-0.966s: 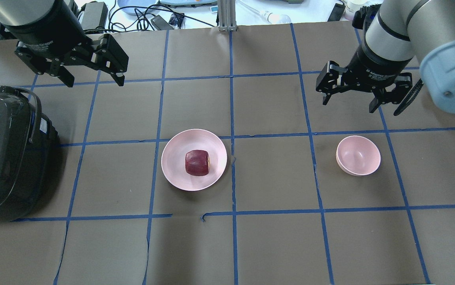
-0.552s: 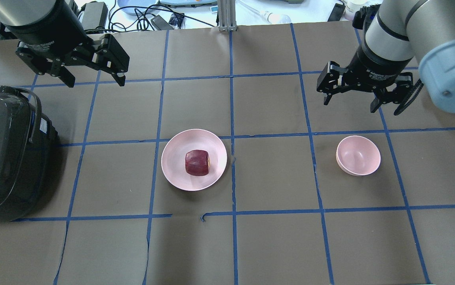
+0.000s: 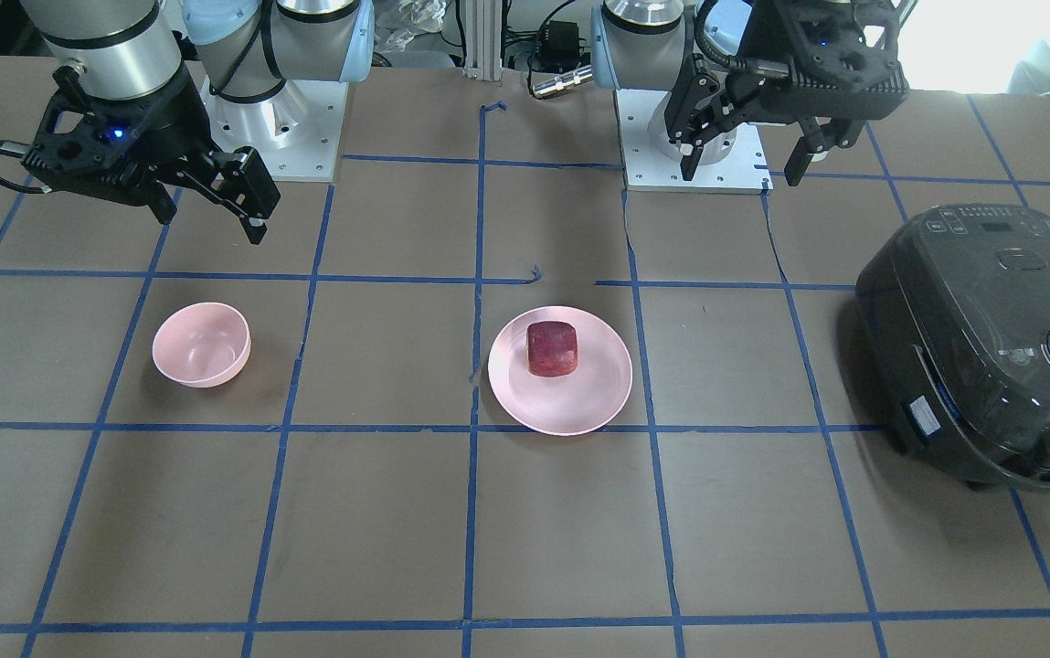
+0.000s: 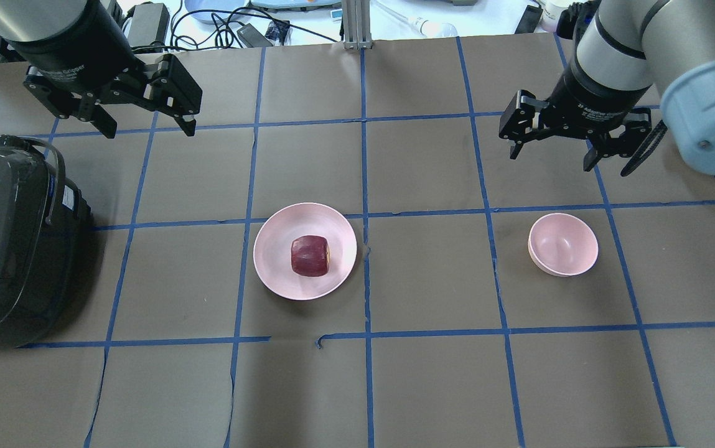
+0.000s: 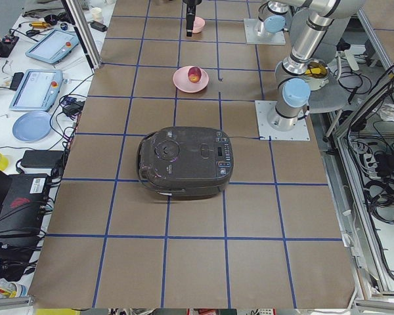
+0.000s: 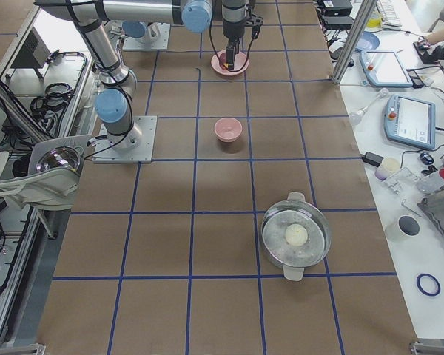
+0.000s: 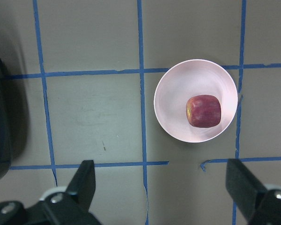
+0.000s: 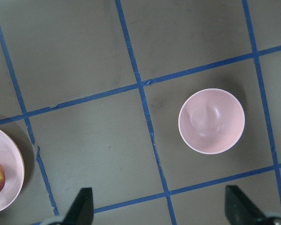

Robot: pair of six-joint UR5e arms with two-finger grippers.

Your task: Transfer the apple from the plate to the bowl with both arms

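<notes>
The dark red apple [image 4: 310, 256] lies on the flat pink plate [image 4: 270, 261] near the table's middle; both also show in the front view, apple [image 3: 552, 348] on plate [image 3: 561, 407]. The left wrist view looks down on the apple [image 7: 203, 111]. The deep pink bowl [image 4: 562, 244] stands empty to the plate's right, and shows in the right wrist view [image 8: 211, 121]. My left gripper [image 4: 150, 130] hangs open and empty, high above the table beyond the plate and to its left. My right gripper [image 4: 550, 160] hangs open and empty, above the table just beyond the bowl.
A black rice cooker [image 4: 2, 242] sits at the table's left edge, left of the plate. A steel pot with a glass lid [image 6: 296, 237] stands toward the table's right end. Blue tape lines grid the brown table cover.
My right gripper has drifted slightly toward the far side of the table, away from the bowl. The left gripper, apple, plate and bowl have not visibly moved.
</notes>
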